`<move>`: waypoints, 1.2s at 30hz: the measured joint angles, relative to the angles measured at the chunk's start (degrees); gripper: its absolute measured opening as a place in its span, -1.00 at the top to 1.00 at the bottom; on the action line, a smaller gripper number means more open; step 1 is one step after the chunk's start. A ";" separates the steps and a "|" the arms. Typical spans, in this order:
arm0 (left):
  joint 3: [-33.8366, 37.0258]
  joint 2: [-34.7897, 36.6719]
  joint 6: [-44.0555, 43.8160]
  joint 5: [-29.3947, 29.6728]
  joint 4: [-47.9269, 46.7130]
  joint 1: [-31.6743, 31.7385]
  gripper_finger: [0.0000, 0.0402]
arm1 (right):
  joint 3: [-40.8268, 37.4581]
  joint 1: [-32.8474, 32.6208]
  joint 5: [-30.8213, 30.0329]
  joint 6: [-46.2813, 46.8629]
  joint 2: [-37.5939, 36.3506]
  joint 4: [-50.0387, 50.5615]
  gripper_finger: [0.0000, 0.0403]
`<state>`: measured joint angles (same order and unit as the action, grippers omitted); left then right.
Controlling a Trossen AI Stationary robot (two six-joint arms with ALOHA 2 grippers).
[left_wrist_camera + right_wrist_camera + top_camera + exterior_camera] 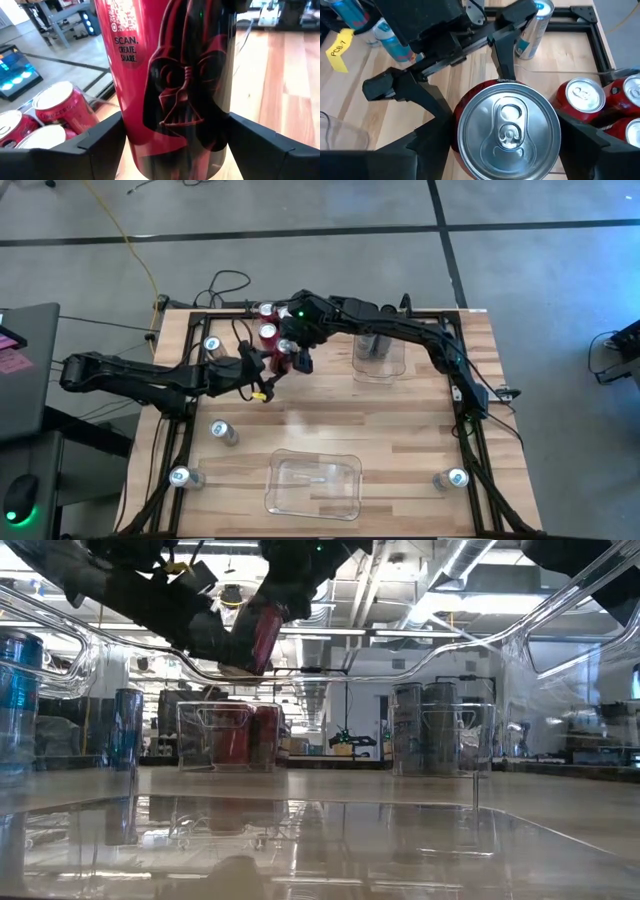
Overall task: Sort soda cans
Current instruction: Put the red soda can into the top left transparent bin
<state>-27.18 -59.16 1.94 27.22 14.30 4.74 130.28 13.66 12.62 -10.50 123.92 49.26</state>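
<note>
1. The left gripper (175,145) pinches a red aluminium soda can with a dark helmeted mask printed on its glossy side (172,75); its matte black angular fingers (102,142) press flat against the can's two sides.
2. The right gripper (505,145) comes at the same can from above, its broad dark fingers (427,140) spread to either side of the round silver lid with its oval pull tab (507,131). I cannot tell whether they are touching the can wall.
3. In the low view the can (255,638) hangs tilted, well above the table, between the two dark arms.
4. From above, the held can (284,358) is near the far-left part of the pale butcher-block wooden table (420,420), where both grippers meet (290,360).
5. Just beside it stands a clear rectangular plastic bin holding upright red cans (267,330); their silver tops show in the right wrist view (580,97).
6. A second clear bin holding dark grey cylinders (377,355) sits farther right.
7. A third clear bin, shallow with rounded corners (313,485), lies at the near edge.
8. Silver-white cans with blue marks stand singly on the wood: one at far left (212,346), two at near left (222,430) (181,476), one at near right (455,478).
</note>
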 joint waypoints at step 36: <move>-0.02 15.67 -4.79 9.43 -19.73 -0.21 -0.86 | -7.42 8.41 -2.75 -2.03 1.09 -9.39 -0.52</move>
<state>-27.20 -43.49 -2.85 36.66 -5.43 4.54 122.86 22.06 9.86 -12.53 125.01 39.87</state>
